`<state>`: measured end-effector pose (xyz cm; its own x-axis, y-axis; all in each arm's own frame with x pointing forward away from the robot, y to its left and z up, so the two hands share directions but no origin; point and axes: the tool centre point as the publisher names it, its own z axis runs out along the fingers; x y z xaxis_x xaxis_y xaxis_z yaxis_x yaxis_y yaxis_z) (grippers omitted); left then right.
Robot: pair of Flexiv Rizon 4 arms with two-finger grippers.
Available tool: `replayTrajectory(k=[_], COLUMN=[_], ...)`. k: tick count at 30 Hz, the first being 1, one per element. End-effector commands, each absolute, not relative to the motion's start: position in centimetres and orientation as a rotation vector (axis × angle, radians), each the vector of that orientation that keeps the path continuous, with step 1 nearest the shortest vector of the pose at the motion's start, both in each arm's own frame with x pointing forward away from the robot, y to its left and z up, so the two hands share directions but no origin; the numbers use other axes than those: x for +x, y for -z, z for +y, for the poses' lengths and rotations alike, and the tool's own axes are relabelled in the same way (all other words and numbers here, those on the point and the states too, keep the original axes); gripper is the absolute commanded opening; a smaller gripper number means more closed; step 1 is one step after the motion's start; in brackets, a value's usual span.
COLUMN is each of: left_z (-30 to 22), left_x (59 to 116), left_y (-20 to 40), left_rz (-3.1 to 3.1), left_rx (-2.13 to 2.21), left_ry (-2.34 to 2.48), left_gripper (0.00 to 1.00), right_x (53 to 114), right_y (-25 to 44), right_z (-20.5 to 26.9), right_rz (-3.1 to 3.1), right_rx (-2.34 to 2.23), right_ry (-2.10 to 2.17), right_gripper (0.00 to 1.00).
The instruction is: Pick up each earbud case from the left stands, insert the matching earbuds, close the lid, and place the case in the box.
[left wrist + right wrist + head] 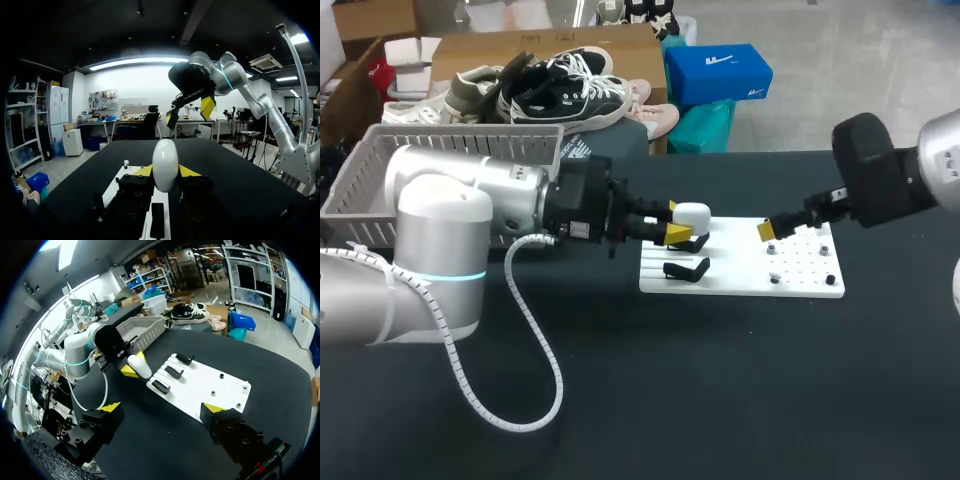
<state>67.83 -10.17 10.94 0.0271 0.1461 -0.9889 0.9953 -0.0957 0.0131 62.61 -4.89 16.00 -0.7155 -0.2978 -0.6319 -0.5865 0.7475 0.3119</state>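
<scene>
**Earbud case (pixel 692 214) pinched in your left gripper (pixel 674 221)**

Your left arm comes in low across the black table (pixel 720 400). Its yellow fingertips (pixel 142 171) press on the white earbud case (pixel 165 165) from both sides. The case stands upright between them with its lid closed. You have it raised over the stand end of the white board (pixel 740 270), clear of the black stands (pixel 685 268). From the right wrist you see the case (pixel 140 366) in the left gripper (pixel 128 366) just off the board's (pixel 200 387) corner. The stands (pixel 173 372) lie in a row beside it.

Your right gripper (pixel 767 231) hangs over the board's other end, well apart from the case. Its own view shows the right gripper (pixel 163 407) spread wide, a yellow tip on each side and nothing between. A few small pieces (pixel 775 277) sit on that end of the board, too small to tell what they are.

The grey basket (pixel 380 170) stands at the table's far left, behind your left arm.
</scene>
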Motion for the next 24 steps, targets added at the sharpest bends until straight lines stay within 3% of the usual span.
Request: replayTrajectory(k=[1, 24], left_z=[-10.0, -9.8], left_x=[67.7, 67.8], left_y=[-10.8, -10.4], left_rz=[1.252, 1.254], left_rx=[1.402, 1.414], left_ry=[1.177, 1.176], left_gripper=[0.00, 0.00], right_x=[63.0, 63.3], right_y=[-16.0, -14.4], right_z=[-3.3, 1.3], right_rz=[2.408, 2.466], right_rx=[-0.665, -0.748], right_ry=[-0.660, -0.677], right_gripper=[1.00, 1.00])
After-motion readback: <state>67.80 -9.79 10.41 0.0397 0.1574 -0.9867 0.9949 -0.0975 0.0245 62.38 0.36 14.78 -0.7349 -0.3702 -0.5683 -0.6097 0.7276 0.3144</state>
